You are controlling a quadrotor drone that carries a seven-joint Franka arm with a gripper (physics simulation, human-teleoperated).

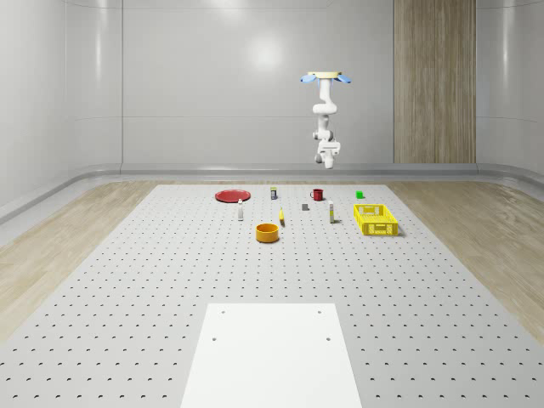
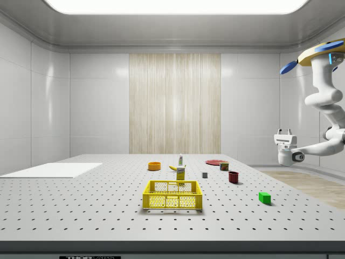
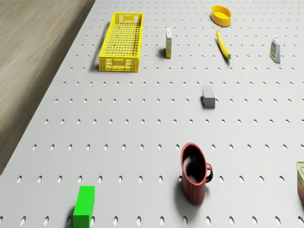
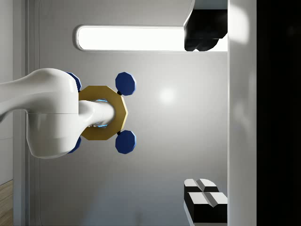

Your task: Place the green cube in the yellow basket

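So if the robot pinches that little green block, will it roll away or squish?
Probably neither. The green cube has flat faces and sharp edges and lies flat on the table, so it should sit or slide, not roll. It looks like a solid, stiff block, so squishing seems unlikely. Being small, it is likely light, though its smooth sides might slip.

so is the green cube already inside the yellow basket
No, in the drone view the green cube lies on the bare table, well apart from the yellow basket.

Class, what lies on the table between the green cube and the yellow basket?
Nothing: in the drone view, the stretch of table from the green cube to the yellow basket is bare.
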